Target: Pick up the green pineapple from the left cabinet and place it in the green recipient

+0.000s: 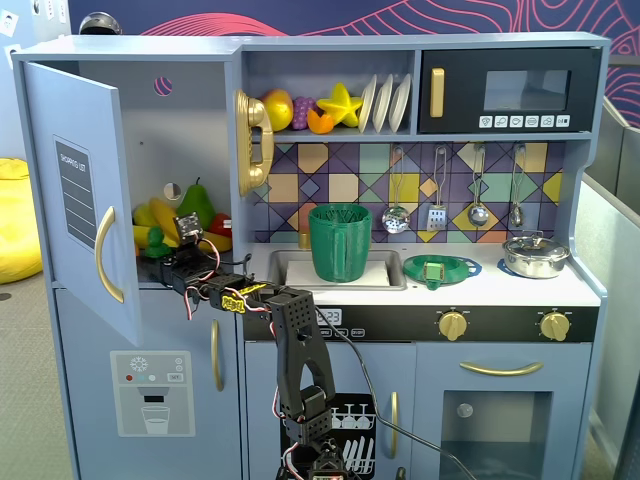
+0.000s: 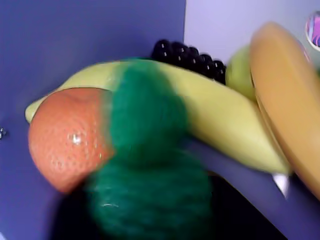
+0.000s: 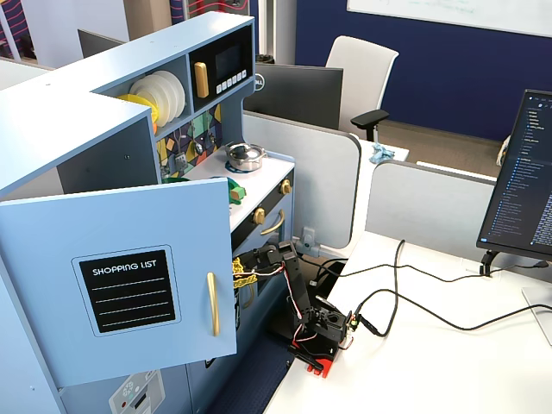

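- The green pineapple (image 2: 145,165) fills the middle of the wrist view, dark green and bumpy but badly blurred, so its crown is hard to make out from its body.
- It sits inside the left cabinet (image 1: 150,150), against an orange (image 2: 65,137) on its left and in front of a yellow banana (image 2: 220,120), with black grapes (image 2: 187,55) behind.
- In a fixed view the arm (image 1: 300,350) reaches into the open cupboard, and the fingers (image 1: 165,248) are in among the fruit by a green pear (image 1: 197,205); I cannot tell whether they are open or have hold of anything.
- That same view shows the green recipient (image 1: 340,242) standing upright in the sink (image 1: 290,268), well apart from the cupboard, with a shallow green dish (image 1: 440,268) on the counter to its right.
- Another fixed view shows what the first cannot: the outer face of the door (image 3: 121,302) and the arm's base on a white table (image 3: 414,362).
- The door's label (image 3: 127,291) reads "SHOPPING LIST".
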`<state>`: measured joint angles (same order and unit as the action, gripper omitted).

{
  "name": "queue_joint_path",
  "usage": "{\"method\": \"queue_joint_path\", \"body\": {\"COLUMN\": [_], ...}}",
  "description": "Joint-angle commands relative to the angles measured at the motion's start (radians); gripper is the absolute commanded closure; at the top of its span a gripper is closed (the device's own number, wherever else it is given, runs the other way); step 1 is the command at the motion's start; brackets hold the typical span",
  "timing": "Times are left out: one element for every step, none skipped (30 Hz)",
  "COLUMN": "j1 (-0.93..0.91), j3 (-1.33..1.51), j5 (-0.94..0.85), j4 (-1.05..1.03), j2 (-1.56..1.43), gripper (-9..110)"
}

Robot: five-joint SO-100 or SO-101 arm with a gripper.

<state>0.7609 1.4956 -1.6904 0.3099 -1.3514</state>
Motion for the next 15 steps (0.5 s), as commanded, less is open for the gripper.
{"method": "queue_joint_path", "body": {"j1": [0.009, 0.009, 0.009, 0.009, 0.006, 0.0, -0.005, -0.009, -0.014, -0.015, -0.014, -0.006, 0.008, 0.02, 0.028], "j3": [-0.043, -0.015, 0.021, 0.06, 0.1, 0.143, 0.189, 0.227, 0.259, 0.282, 0.308, 0.341, 0.365, 0.382, 0.39], "j5": [-0.08, -0.121, -0.153, -0.175, -0.187, -0.204, -0.23, -0.267, -0.285, -0.293, -0.298, -0.311, -0.322, -0.327, -0.327], "j4": [0.002, 0.0, 0.0, -0.002, -0.011, -0.026, -0.048, -0.098, -0.17, -0.255, -0.321, -0.357, -0.402, -0.46, -0.52], "j2": [-0.04, -0.075, -0.121, -0.179, -0.244, -0.318, -0.397, -0.482, -0.572, -0.664, -0.752, -0.828, -0.907, -0.982, -1.049], "gripper": [102, 102, 102, 102, 102, 101, 101, 101, 101, 101, 101, 101, 101, 101, 101]}}
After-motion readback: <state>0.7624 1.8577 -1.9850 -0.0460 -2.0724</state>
